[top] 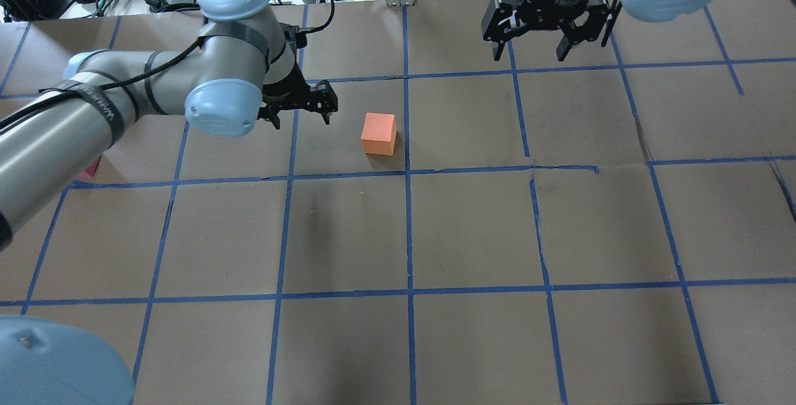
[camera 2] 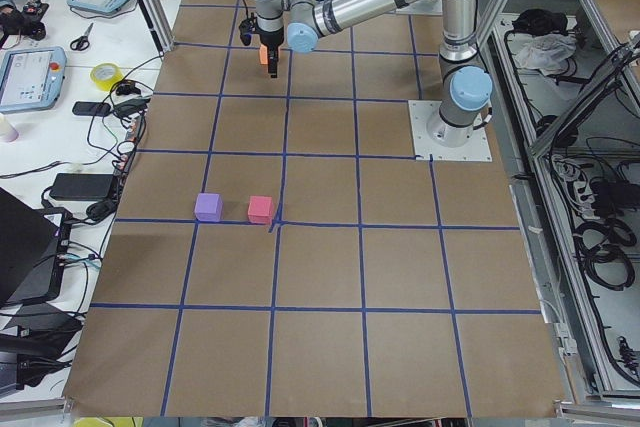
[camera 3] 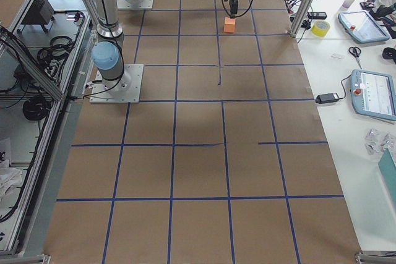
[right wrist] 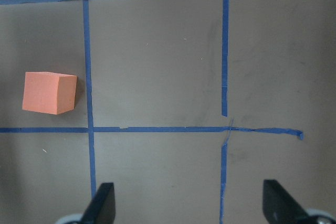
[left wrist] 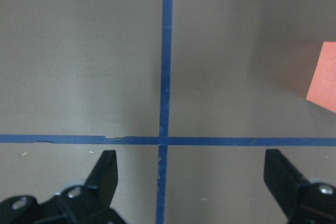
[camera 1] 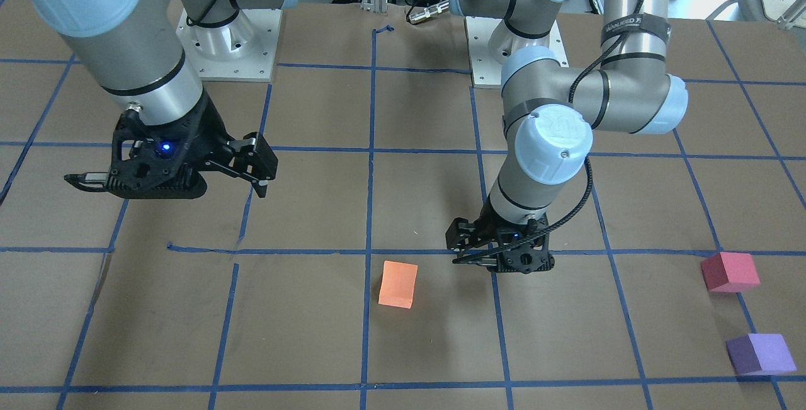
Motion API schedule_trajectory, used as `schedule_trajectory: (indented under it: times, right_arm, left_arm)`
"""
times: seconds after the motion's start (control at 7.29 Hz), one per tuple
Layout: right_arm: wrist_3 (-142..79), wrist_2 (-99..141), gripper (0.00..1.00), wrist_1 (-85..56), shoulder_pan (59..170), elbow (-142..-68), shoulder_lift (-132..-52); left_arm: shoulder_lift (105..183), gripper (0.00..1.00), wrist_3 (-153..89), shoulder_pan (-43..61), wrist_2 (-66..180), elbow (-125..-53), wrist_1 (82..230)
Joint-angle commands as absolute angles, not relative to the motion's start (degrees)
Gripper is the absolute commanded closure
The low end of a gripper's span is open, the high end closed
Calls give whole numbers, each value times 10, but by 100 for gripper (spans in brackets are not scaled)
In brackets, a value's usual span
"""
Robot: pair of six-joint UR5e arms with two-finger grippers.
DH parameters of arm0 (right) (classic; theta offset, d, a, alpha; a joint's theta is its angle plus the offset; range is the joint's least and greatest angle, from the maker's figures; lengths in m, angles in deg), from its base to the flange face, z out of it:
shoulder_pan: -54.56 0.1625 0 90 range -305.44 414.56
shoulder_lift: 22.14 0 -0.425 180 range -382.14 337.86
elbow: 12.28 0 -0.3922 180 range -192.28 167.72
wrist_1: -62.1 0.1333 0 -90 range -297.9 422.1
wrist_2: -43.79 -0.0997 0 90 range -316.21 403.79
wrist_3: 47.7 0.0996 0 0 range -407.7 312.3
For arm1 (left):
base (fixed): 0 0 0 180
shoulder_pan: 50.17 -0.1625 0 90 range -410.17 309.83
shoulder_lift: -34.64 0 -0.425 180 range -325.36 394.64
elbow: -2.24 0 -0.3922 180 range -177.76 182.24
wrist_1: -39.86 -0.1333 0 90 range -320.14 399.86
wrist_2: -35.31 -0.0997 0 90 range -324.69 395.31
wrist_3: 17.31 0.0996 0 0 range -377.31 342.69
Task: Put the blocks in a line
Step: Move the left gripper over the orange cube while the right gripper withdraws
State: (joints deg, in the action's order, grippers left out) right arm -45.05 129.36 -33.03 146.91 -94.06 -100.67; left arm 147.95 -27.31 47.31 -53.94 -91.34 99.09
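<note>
The orange block (top: pixel 379 134) rests alone on the brown paper near the table's middle, also visible in the right wrist view (right wrist: pixel 50 93) and at the edge of the left wrist view (left wrist: pixel 323 77). My left gripper (top: pixel 301 119) hovers low just beside it, open, with nothing between its fingers (left wrist: pixel 107 169). My right gripper (top: pixel 530 55) hangs higher and farther off, open and empty as well (right wrist: pixel 189 192). The red-pink block (camera 1: pixel 729 271) and the purple block (camera 1: pixel 760 354) sit close together toward the table's end on my left, far from both grippers.
Brown paper with a blue tape grid (top: pixel 408 231) covers the table. Both arm bases (camera 1: pixel 230 45) stand on metal plates at the robot's side. Cables, tablets and a tape roll (camera 2: pixel 105 75) lie beyond the far edge.
</note>
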Motion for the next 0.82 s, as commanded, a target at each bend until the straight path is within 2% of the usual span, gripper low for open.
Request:
schedule_trajectory:
  times: [0.0,0.27,0.69]
  right_arm:
    - [-489,1296,0,-314,1440,-973,-1028]
    - [-487,1296,0,-316,1439,-1002,-1041]
    - [-481,1304,0,-311,1441,-1005,-1067]
  left_arm:
    - [1541,0,-308,555,-542,-848,977]
    - [1567,0,-242,557,-550,-851,944]
    - [1588,0,-219,558,-573,-846,946]
